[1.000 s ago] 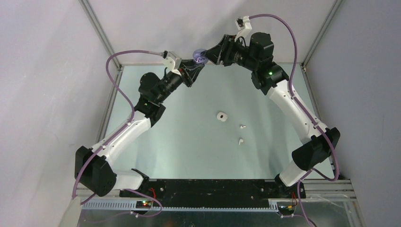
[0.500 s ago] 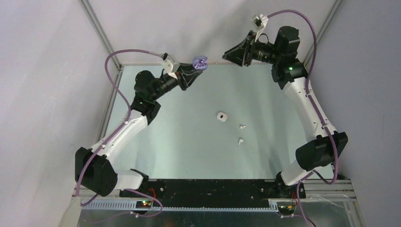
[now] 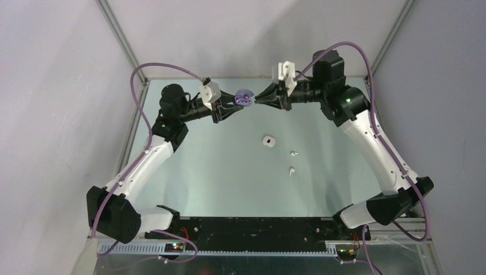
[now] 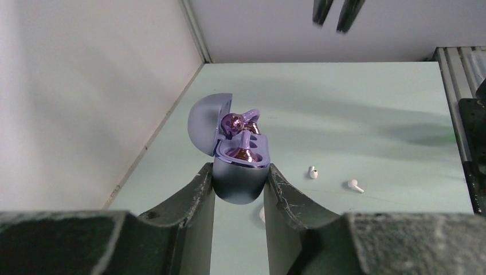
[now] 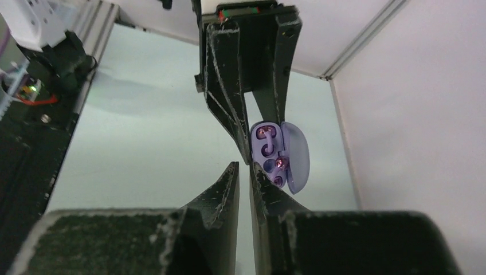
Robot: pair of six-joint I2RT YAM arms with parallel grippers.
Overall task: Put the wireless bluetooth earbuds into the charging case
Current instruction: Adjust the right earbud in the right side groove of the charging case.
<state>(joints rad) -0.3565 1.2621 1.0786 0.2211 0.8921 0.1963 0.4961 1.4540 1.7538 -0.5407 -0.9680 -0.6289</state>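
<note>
Top centre, overhead view | left fingers clamp open purple case, purple earbuds inside | right fingers barely apart, empty, just beside case | white earbuds on table

Pale green table, grey walls

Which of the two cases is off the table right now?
The purple case, clamped in the left end effector with its lid open. The white case lies on the table near two white earbuds.
</note>
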